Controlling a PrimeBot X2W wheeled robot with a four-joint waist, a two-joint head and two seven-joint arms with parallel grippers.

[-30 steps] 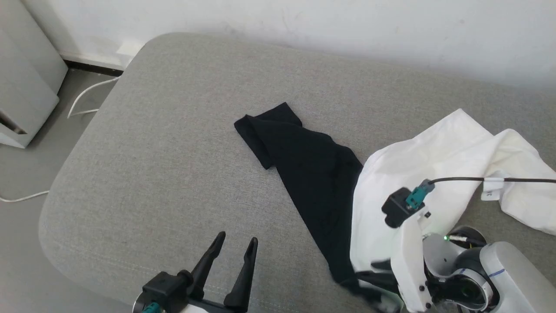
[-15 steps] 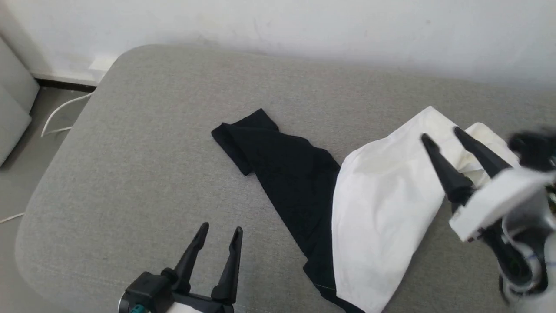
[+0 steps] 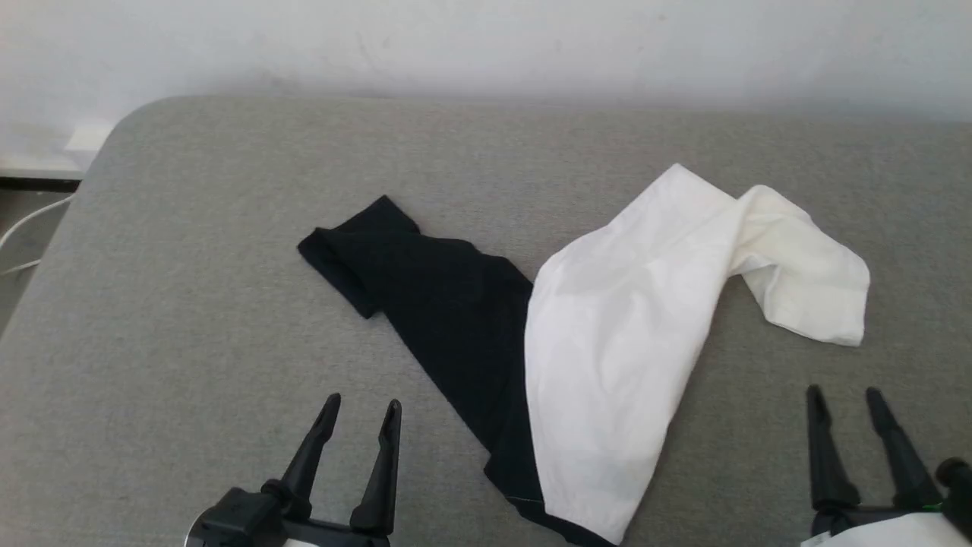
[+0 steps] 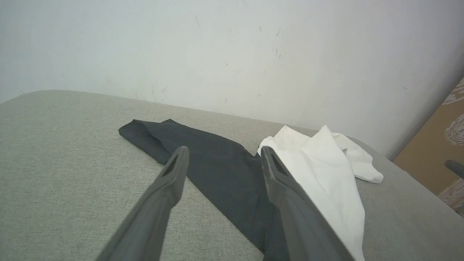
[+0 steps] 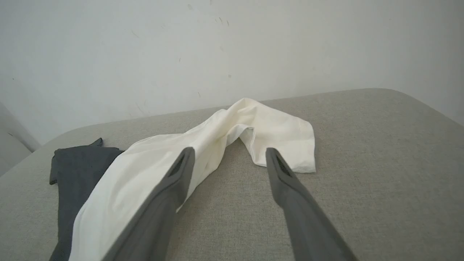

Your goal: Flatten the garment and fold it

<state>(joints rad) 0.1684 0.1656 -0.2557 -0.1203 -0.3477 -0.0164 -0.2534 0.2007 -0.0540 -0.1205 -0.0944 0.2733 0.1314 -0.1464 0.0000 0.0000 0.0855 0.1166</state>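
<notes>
Left end effector and right end effector are both released, jaws spread and holding nothing. They stand at the near edge of the grey cushion, one on each side of the garment. This stance probably keeps the head view unobstructed while grasp points are chosen. The garment lies mid-cushion, unflattened: white body doubled over itself in a diagonal band, one black sleeve protruding toward the left end effector. The second sleeve is hidden, possibly beneath the white cloth. Flattening is not yet done, so folding cannot begin.
</notes>
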